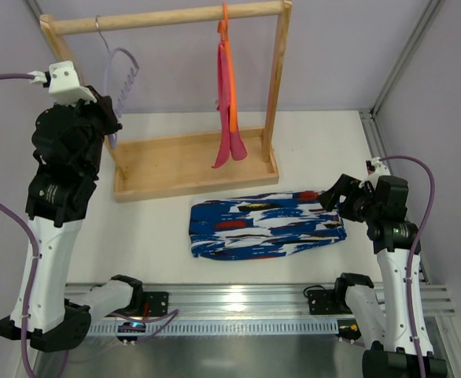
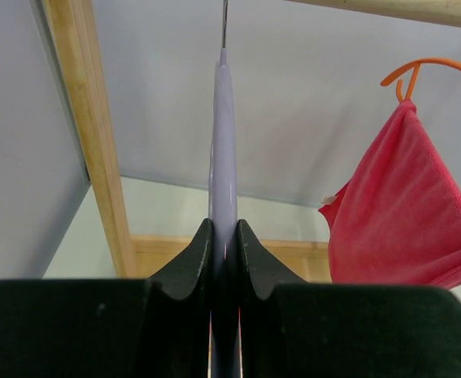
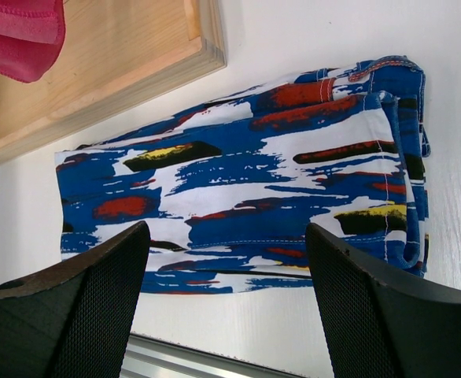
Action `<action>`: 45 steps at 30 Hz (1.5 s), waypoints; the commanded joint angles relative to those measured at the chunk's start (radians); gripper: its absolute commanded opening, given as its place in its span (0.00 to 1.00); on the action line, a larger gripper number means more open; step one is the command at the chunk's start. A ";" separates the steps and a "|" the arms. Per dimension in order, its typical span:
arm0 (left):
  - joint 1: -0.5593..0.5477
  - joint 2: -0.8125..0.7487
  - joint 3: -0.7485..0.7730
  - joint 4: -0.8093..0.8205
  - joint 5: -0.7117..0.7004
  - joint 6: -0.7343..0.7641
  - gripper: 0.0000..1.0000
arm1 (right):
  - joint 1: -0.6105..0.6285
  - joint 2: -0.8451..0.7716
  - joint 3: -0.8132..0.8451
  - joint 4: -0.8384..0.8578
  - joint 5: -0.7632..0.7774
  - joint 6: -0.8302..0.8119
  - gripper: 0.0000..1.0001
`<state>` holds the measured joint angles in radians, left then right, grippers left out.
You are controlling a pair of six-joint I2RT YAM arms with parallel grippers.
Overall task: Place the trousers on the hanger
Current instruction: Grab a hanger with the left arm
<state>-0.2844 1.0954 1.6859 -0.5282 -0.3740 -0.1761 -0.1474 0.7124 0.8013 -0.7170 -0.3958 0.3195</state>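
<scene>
Left gripper (image 2: 224,236) pinches the lilac hanger (image 2: 223,142) hanging at the left end of the wooden rail (image 1: 167,17). Right gripper (image 3: 226,230) gapes wide above the folded trousers (image 1: 266,224), which lie on the table just near of the rack base (image 1: 191,161). Fetching the hanger looks to be the step in hand; next, its hook must lift clear of the rail.

Your top view covers the whole desk (image 1: 317,142); left wrist peers up the hanger (image 2: 223,157) (very close); right wrist shares the trousers (image 3: 238,181) with it.

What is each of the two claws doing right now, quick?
Left gripper: closed, holding the hanger.
Right gripper: open, holding nothing, near the trousers.
</scene>
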 commanded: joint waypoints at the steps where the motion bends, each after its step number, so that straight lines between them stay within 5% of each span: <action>1: 0.007 0.006 -0.009 -0.042 0.006 -0.039 0.01 | 0.005 -0.014 -0.004 0.014 -0.009 -0.007 0.82; 15: 0.007 0.129 0.057 -0.122 -0.039 -0.108 0.51 | 0.005 -0.001 0.009 0.013 -0.023 -0.014 0.82; 28: 0.007 0.221 0.087 -0.055 -0.118 -0.080 0.59 | 0.005 -0.002 0.013 0.013 -0.029 -0.016 0.82; 34: 0.007 0.238 0.068 -0.041 -0.095 -0.080 0.46 | 0.008 -0.011 0.010 0.014 -0.028 -0.014 0.82; 42: 0.007 0.209 0.069 -0.015 -0.086 -0.062 0.01 | 0.009 -0.004 0.006 0.021 -0.025 -0.014 0.82; 45: 0.007 0.202 0.092 -0.003 -0.060 -0.056 0.00 | 0.009 -0.004 0.006 0.021 -0.023 -0.013 0.82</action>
<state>-0.2817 1.3319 1.7363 -0.6090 -0.4545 -0.2512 -0.1448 0.7132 0.7994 -0.7166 -0.4114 0.3161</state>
